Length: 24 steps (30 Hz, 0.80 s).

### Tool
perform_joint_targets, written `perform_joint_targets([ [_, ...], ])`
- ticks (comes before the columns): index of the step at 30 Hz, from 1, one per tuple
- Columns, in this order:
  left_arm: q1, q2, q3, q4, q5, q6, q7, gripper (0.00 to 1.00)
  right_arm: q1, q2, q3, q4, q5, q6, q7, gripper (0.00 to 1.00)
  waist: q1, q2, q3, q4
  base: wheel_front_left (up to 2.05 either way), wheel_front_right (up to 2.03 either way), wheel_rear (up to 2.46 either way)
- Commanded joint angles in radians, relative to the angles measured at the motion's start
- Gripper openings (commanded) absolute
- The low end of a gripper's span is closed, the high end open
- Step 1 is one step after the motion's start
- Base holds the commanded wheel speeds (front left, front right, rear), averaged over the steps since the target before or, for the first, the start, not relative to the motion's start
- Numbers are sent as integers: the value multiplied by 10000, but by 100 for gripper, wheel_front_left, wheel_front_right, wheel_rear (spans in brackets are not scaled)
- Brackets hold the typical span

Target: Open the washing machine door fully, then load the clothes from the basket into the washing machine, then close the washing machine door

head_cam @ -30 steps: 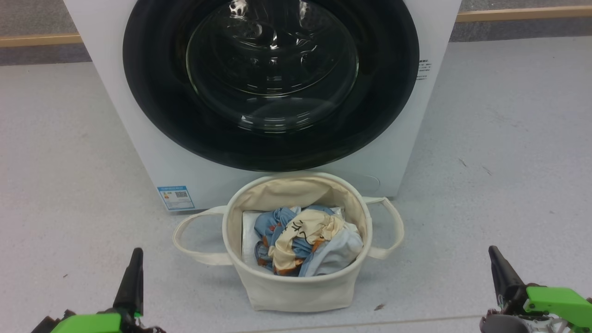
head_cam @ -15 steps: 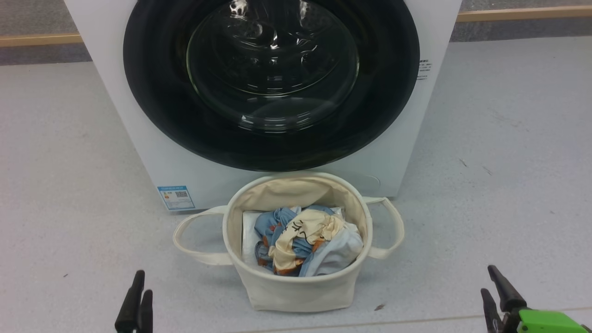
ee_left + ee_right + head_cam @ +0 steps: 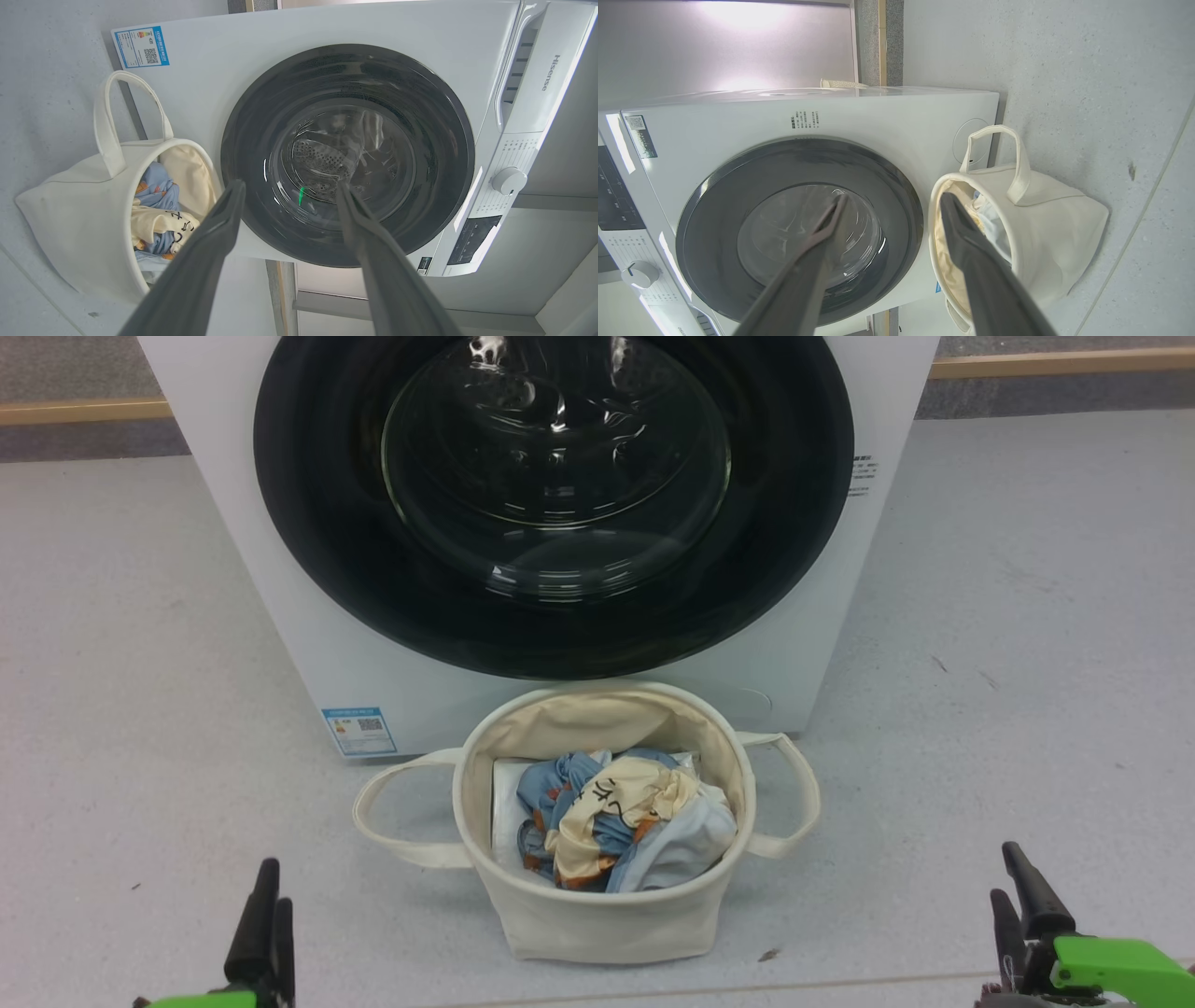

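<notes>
Ahead of the left claw (image 3: pixel 275 882) and right claw (image 3: pixel 1004 871), past the basket (image 3: pixel 597 919) sitting between them with the clothes (image 3: pixel 616 821) in it, the door (image 3: pixel 551 504) stands shut, facing them squarely. Both claws are spread wide and empty; neither looks nearer.

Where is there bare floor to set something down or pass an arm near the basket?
Grey floor is bare left of the basket, out to the left gripper, and likewise right of it toward the right gripper. Crowded: the basket sits close before the washing machine, under the washing machine door, and the clothes heap inside it.
</notes>
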Motion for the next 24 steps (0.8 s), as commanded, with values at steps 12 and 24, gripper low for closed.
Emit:
perform_joint_targets([
  [12,-842,82,605,-517,1035,146,-392,100,-961,-71,-263,-408,-1455,48,-447,100,-2,0,18,20,0,0,0],
  [24,-1118,90,814,-1281,2109,538,-743,100,-1460,-81,-79,-1278,-3390,64,-798,100,-2,0,58,52,0,0,0],
])
